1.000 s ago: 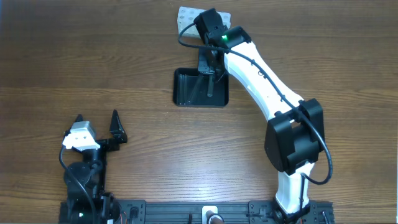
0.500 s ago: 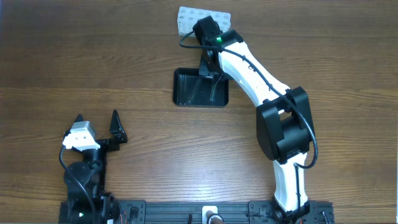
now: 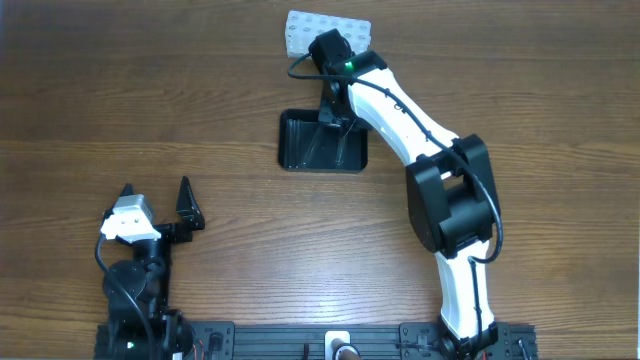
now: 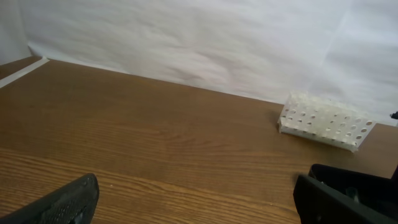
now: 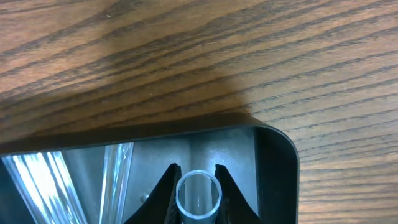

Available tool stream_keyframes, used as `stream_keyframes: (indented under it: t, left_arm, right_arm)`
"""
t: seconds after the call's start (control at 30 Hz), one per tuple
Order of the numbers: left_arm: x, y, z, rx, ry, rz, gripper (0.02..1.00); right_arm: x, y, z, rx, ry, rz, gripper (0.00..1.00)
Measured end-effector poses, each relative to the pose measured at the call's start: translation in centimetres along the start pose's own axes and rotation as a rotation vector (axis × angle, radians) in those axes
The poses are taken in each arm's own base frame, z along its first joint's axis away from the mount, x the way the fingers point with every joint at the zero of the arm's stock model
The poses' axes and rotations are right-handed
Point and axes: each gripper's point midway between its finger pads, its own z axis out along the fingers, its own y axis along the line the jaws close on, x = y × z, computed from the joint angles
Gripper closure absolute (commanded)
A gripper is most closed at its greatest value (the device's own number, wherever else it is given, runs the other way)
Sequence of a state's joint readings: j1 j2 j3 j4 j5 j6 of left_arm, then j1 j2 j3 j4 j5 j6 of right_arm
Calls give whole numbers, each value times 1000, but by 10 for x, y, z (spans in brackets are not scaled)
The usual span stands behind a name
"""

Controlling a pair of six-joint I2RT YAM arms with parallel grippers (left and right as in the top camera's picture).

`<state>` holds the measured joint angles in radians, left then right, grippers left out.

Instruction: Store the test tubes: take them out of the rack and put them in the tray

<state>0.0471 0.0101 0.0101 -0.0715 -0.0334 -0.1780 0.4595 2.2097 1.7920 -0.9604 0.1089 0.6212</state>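
Observation:
The white test tube rack (image 3: 327,30) stands at the far edge of the table, and I also see the rack (image 4: 323,121) from the left wrist. Just in front of it lies the black tray (image 3: 284,140). My right gripper (image 3: 337,112) hangs over the tray's far right part. In the right wrist view my right gripper (image 5: 199,186) is shut on a clear test tube (image 5: 199,194), seen end-on, just inside the tray's corner (image 5: 273,162). Other clear tubes (image 5: 118,177) lie in the tray. My left gripper (image 3: 155,198) rests open near the table's front left, holding nothing.
Bare wooden table surrounds the tray and rack. The right arm (image 3: 430,130) stretches diagonally from the front right to the rack. A pale wall (image 4: 186,37) rises behind the table's far edge.
The right arm's elbow has swung left and its wrist has come down over the tray's far side, with the tube held. The left arm has stayed still.

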Motion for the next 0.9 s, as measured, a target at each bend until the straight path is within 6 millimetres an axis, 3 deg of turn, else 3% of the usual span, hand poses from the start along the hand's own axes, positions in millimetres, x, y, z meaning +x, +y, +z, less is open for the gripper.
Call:
stream_keyframes:
  t: [0.2, 0.33, 0.67, 0.77, 0.9]
  left_arm:
    - [0, 0, 0, 0, 0, 0, 23]
    - [0, 0, 0, 0, 0, 0, 20]
    - [0, 0, 0, 0, 0, 0, 20]
    - [0, 0, 0, 0, 0, 0, 20]
    - [0, 0, 0, 0, 0, 0, 20]
  right_arm:
    - [1, -1, 2, 4, 6, 2, 882]
    - [1, -1, 3, 4, 5, 7, 698]
    - [-4, -4, 4, 4, -4, -15, 389]
    - [-7, -3, -5, -10, -24, -25, 327]
    - [-18, 8, -38, -65, -102, -36, 325]
